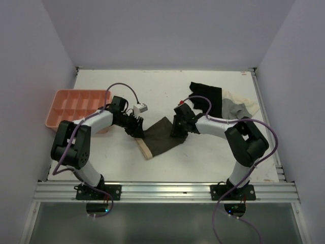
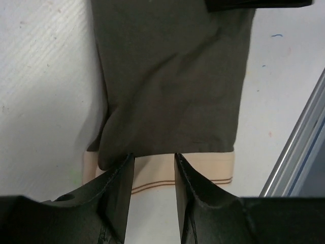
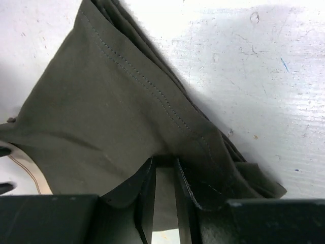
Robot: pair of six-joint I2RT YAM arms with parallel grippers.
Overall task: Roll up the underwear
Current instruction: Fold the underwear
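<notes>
Rolling progress: not begun; underwear (image 1: 163, 136) lies flat, no roll visible.
Location: mid table (image 1: 152, 86), between both grippers.
Left gripper (image 2: 155, 158): jaws narrowly apart astride the waistband (image 2: 210, 166); pinch unclear.
Right gripper (image 3: 163, 163): slim gap at the opposite edge; grip unclear.
Remaining: the whole roll.

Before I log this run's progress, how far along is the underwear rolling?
Done: the underwear looks folded into a flat strip. In hand: the left pincer straddles its waistband end, the right pincer sits on the opposite end. Left: the whole rolling; no roll shows yet.
</notes>
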